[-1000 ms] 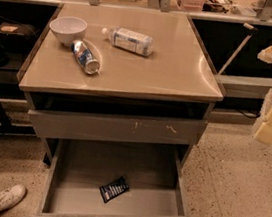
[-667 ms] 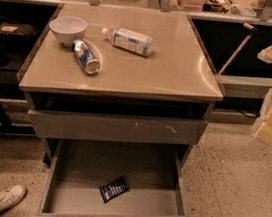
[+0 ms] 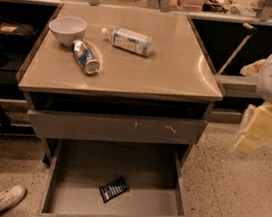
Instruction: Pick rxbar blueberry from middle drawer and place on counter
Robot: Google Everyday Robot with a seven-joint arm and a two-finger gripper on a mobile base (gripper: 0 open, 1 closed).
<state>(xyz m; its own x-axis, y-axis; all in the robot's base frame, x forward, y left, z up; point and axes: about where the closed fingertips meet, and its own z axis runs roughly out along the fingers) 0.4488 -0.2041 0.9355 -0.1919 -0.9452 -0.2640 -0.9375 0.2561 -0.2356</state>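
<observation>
The rxbar blueberry [image 3: 113, 188], a small dark wrapper with white lettering, lies flat on the bare grey floor of the open middle drawer [image 3: 182, 210], near its front centre. The tan counter [image 3: 181, 71] tops the cabinet above it. My gripper [image 3: 255, 128] hangs at the right edge of the view, off the cabinet's right side, higher than the counter and far from the bar. It holds nothing.
On the counter's left part stand a white bowl [image 3: 67, 29], a blue-silver can [image 3: 85, 57] on its side and a lying plastic bottle [image 3: 128, 39]. A shut drawer front with pale scratches [image 3: 118, 126] sits above the open drawer. A person's shoe [image 3: 4, 199] is at bottom left.
</observation>
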